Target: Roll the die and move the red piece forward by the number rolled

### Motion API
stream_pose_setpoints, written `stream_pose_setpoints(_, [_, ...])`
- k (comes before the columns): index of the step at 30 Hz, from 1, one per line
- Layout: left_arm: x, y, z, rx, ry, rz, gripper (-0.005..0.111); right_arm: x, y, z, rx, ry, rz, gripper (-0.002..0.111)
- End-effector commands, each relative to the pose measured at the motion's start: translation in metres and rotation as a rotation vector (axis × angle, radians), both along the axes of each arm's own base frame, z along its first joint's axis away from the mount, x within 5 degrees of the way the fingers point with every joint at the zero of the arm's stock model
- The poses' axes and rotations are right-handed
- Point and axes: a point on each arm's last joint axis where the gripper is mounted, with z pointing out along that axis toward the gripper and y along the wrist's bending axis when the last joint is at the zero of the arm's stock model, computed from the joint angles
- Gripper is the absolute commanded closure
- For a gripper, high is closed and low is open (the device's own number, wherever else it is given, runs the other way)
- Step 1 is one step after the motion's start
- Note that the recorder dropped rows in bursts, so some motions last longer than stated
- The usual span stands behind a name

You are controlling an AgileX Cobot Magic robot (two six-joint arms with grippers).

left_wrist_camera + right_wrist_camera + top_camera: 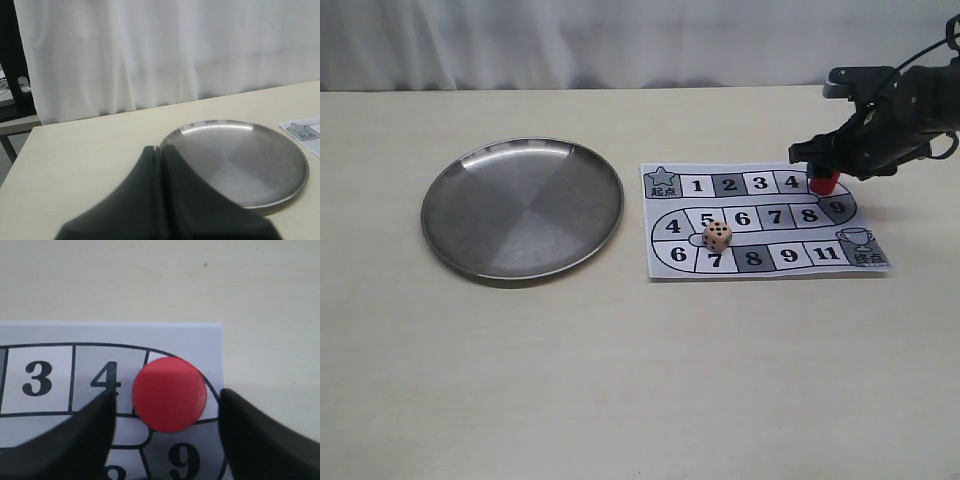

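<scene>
Brushed metal plate [522, 207], matt paper board [760, 220].

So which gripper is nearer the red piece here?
Right. The right gripper is open around the red piece, not touching it; the left gripper is shut, well above the table.

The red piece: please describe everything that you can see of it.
The red piece is a small, solid red cylinder with a flat round top, matte like plastic or painted wood. It seems to stand upright on the paper board, on the curved square after 4, covering its number. The jaws of the right gripper stand open on both sides of it, not touching it.
</scene>
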Motion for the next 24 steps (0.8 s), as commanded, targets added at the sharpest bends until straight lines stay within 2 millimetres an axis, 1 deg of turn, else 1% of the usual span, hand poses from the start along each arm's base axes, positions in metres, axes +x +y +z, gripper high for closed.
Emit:
stream_pose_setpoints(1, [0.000,0.000,0.000,-0.001,-0.008,-0.004,0.107,-0.002,-0.002,0.007,0.003,-0.004,-0.006,0.026])
stream_pose_setpoints(2, [0.000,0.000,0.000,-0.001,-0.008,-0.004,0.107,-0.003,-0.002,0.012,0.002,-0.013,-0.006,0.024])
stream_pose_setpoints(3, [0.000,0.000,0.000,-0.001,-0.008,-0.004,0.107,-0.005,-0.002,0.033,0.001,-0.053,-0.006,0.026])
stream_pose_setpoints(4, [0.000,0.000,0.000,-0.001,-0.008,-0.004,0.107,-0.007,-0.002,0.047,-0.007,-0.084,0.000,0.030])
stream_pose_setpoints(5, [0.000,0.000,0.000,-0.001,-0.008,-0.004,0.107,-0.013,-0.002,0.080,-0.024,-0.153,0.017,0.045])
stream_pose_setpoints(6, [0.000,0.000,0.000,-0.001,-0.008,-0.004,0.107,-0.017,-0.002,0.094,-0.028,-0.187,0.021,0.053])
stream_pose_setpoints(7, [0.000,0.000,0.000,-0.001,-0.008,-0.004,0.107,-0.028,-0.001,0.132,-0.020,-0.279,0.014,0.076])
stream_pose_setpoints(8, [0.000,0.000,0.000,-0.001,-0.008,-0.004,0.107,-0.034,-0.001,0.146,-0.016,-0.310,0.010,0.084])
stream_pose_setpoints(9, [0.000,0.000,0.000,-0.001,-0.008,-0.004,0.107,-0.054,-0.001,0.175,-0.016,-0.384,0.008,0.104])
stream_pose_setpoints(10, [0.000,0.000,0.000,-0.001,-0.008,-0.004,0.107,-0.069,0.000,0.192,-0.013,-0.432,0.005,0.104])
stream_pose_setpoints(12, [0.000,0.000,0.000,-0.001,-0.008,-0.004,0.107,-0.094,0.000,0.209,-0.014,-0.494,0.005,0.104])
stream_pose_setpoints(13, [0.000,0.000,0.000,-0.001,-0.008,-0.004,0.107,-0.106,0.001,0.215,-0.015,-0.528,0.006,0.104])
stream_pose_setpoints(14, [0.000,0.000,0.000,-0.001,-0.008,-0.004,0.107,-0.130,0.002,0.217,-0.010,-0.581,0.004,0.104])
stream_pose_setpoints(15, [0.000,0.000,0.000,-0.001,-0.008,-0.004,0.107,-0.144,0.002,0.219,0.010,-0.616,-0.006,0.104])
stream_pose_setpoints(16, [0.000,0.000,0.000,-0.001,-0.008,-0.004,0.107,-0.168,0.004,0.219,0.050,-0.692,-0.028,0.104])
stream_pose_setpoints(17, [0.000,0.000,0.000,-0.001,-0.008,-0.004,0.107,-0.182,0.004,0.216,0.062,-0.732,-0.036,0.104])
stream_pose_setpoints(18, [0.000,0.000,0.000,-0.001,-0.008,-0.004,0.107,-0.207,0.004,0.208,0.082,-0.794,-0.050,0.104])
stream_pose_setpoints(19, [0.000,0.000,0.000,-0.001,-0.008,-0.004,0.107,-0.223,0.004,0.204,0.093,-0.834,-0.058,0.104])
stream_pose_setpoints(20, [0.000,0.000,0.000,-0.001,-0.008,-0.004,0.107,-0.247,0.004,0.186,0.098,-0.867,-0.068,0.104])
stream_pose_setpoints(23, [0.000,0.000,0.000,-0.001,-0.008,-0.004,0.107,-0.282,0.004,0.159,0.102,-0.943,-0.079,0.104])
stream_pose_setpoints(24, [0.000,0.000,0.000,-0.001,-0.008,-0.004,0.107,-0.300,0.004,0.143,0.101,-0.994,-0.082,0.104])
